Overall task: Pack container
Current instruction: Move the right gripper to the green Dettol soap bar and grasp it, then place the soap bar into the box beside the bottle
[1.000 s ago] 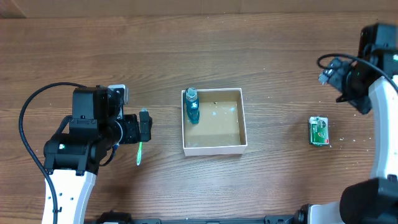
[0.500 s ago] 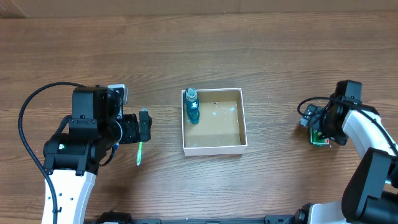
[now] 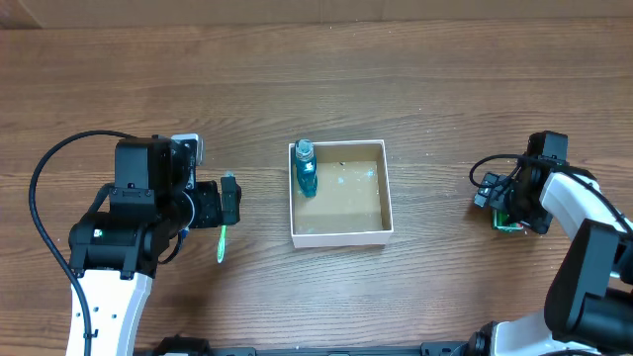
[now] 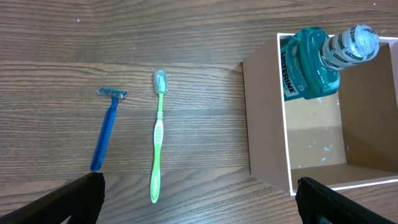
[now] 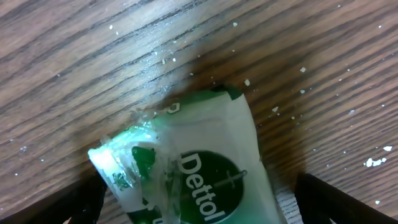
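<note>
The container [image 3: 341,235], a shallow white-walled box with a brown floor, sits mid-table. A teal mouthwash bottle [image 3: 305,169] lies in its far left corner. The left wrist view shows the container [image 4: 267,124] and the bottle [image 4: 314,65] too. My left gripper [image 3: 229,202] is open and empty above a green toothbrush [image 4: 158,134] and a blue razor [image 4: 105,129]; its fingers [image 4: 199,205] are spread wide. My right gripper [image 3: 510,206] is down over a green Dettol soap packet [image 5: 199,162]. Its open fingers [image 5: 199,208] straddle the packet.
The toothbrush [image 3: 222,243] lies left of the container in the overhead view; the razor is hidden under my left arm there. White crumbs [image 5: 373,163] dot the wood around the soap. The table's far edge [image 3: 316,22] runs along the top.
My right arm has dropped from the back right down onto the soap packet and now straddles it. The left arm, the container and the bottle have not moved.
</note>
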`<act>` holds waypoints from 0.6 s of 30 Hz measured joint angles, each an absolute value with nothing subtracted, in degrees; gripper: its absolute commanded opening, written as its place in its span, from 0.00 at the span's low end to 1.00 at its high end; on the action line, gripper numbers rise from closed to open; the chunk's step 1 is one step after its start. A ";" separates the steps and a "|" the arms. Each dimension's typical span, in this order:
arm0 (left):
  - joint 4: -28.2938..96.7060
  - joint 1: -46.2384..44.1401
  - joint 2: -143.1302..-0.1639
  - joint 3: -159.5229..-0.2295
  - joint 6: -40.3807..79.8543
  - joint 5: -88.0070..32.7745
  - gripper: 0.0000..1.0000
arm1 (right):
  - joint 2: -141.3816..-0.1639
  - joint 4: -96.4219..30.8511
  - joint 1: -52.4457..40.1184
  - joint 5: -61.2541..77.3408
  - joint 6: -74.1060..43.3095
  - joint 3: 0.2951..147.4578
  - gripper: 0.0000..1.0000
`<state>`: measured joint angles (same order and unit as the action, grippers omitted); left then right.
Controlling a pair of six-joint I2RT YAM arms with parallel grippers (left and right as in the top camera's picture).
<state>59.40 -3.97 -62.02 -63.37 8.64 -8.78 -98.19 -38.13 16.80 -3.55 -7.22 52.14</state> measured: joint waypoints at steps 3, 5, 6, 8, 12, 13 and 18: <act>59.40 -3.97 -62.02 -63.37 8.64 -8.78 1.00 | -98.32 -38.09 16.84 -3.60 -7.18 52.34 0.80; 59.42 -3.97 -62.02 -63.37 8.64 -8.78 1.00 | -98.43 -37.91 16.84 -3.70 -7.18 52.47 0.70; 59.40 -3.97 -62.02 -63.37 8.64 -8.78 1.00 | -98.52 -37.69 16.84 -3.77 -7.31 52.51 0.68; 59.40 -3.97 -62.02 -63.37 8.64 -8.78 1.00 | -98.54 -37.52 16.86 -3.79 -7.25 52.51 0.62; 59.40 -3.97 -62.02 -63.37 8.64 -8.78 1.00 | -98.72 -37.80 16.91 -3.42 -7.07 52.86 0.49; 59.40 -3.97 -62.02 -63.37 8.64 -8.78 1.00 | -98.91 -38.15 16.91 -3.18 -7.20 53.23 0.45; 59.42 -3.97 -62.02 -63.37 8.64 -8.78 1.00 | -100.03 -42.09 16.88 0.23 -7.77 55.92 0.36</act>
<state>59.42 -3.97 -62.02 -63.37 8.64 -8.78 -100.03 -42.09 16.88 0.23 -7.77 55.92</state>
